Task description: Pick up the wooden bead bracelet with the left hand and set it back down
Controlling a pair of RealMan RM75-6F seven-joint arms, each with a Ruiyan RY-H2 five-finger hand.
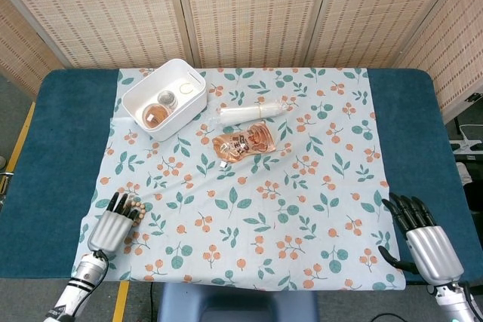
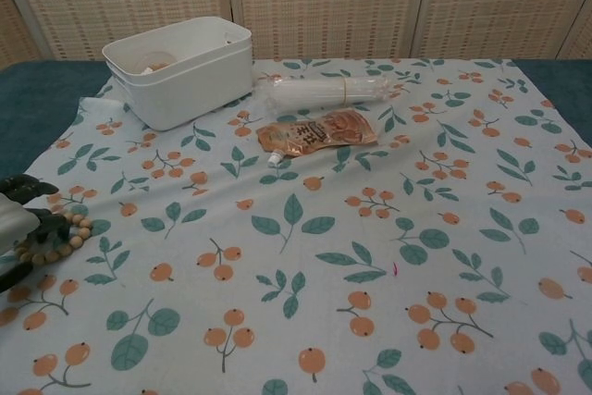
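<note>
The wooden bead bracelet (image 2: 63, 237) lies on the floral cloth near the front left corner, squashed into a flat oval. My left hand (image 2: 17, 228) comes in from the left edge, its dark fingers (image 2: 39, 220) curled over the near beads and gripping them. From the head camera, the left hand (image 1: 110, 225) covers most of the bracelet (image 1: 136, 205); only a few beads show beside the fingers. My right hand (image 1: 424, 240) rests open at the front right corner, fingers spread, holding nothing.
A white tub (image 1: 190, 84) with small jars sits at the back left. A clear tube packet (image 1: 253, 110) and an orange pouch (image 1: 243, 142) lie mid-cloth. The floral cloth (image 1: 302, 209) covers a blue table (image 1: 53, 156).
</note>
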